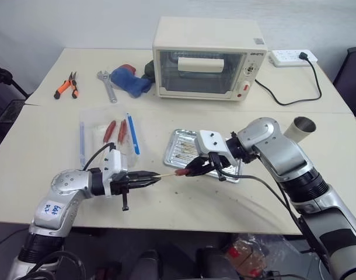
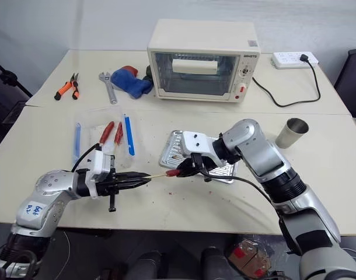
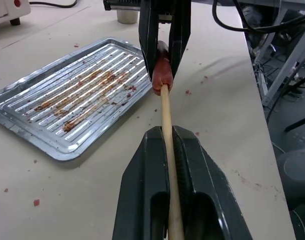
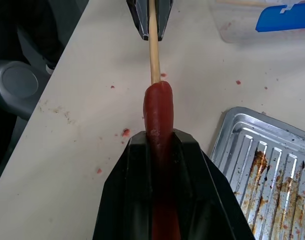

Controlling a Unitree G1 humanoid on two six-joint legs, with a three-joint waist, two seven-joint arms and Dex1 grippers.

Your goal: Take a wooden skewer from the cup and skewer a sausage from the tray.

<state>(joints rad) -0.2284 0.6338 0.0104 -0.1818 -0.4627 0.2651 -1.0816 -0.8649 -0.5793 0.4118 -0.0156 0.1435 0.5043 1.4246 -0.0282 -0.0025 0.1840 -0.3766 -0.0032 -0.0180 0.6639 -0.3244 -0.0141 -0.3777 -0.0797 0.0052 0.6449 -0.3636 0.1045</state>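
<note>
Half the sausage [image 4: 157, 112] hidden between right gripper [image 4: 160, 145] fingers, skewer [image 3: 166, 117] tip buried

Between the left jaws runs the wooden skewer [image 3: 166, 120], pale, matt and smooth. The sausage [image 4: 157, 112] between the right jaws is dark red with a smooth skin. Beside them, the tray [image 3: 52, 132] is shiny ridged metal, grease-stained, on the matt beige table [image 3: 227, 100].

The sausage [image 4: 158, 120] is half hidden between the right pincer [image 4: 162, 150] fingers (its rear unseen).
</note>
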